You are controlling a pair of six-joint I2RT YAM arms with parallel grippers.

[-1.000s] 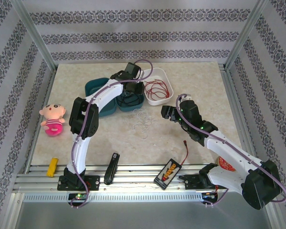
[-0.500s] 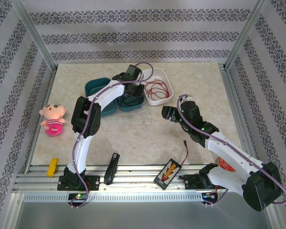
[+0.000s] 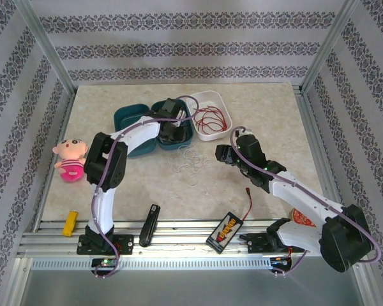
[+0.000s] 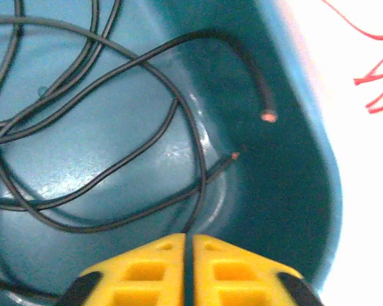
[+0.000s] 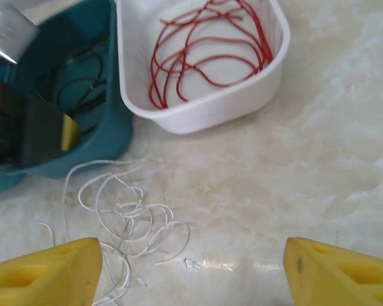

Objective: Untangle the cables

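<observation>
- The left gripper is inside the right-hand teal bin, at upper centre of the overhead view. Its jaws are closed, the yellow tips meeting along a thin seam.
- The black cable lies in loose overlapping loops on the floor of this bin. Both bare copper ends rest near the bin wall at right of the left wrist view. One loop runs down to the seam of the jaws, but it cannot be told whether it is pinched there.
- The red cable is coiled inside the white tray, which stands just beside the teal bin, on its right in the overhead view.
- The white cable lies in a loose tangle on the table, just below the teal bin and the tray in the frame and touching neither.
- The right gripper hovers over the table right of the white cable. Its jaws are wide apart and hold nothing.
- A second teal bin stands left of the first.
- A doll lies at the left edge of the table.
- Along the lower edge lie a yellow item, a black bar, and a black-and-yellow box with a short red lead.
</observation>
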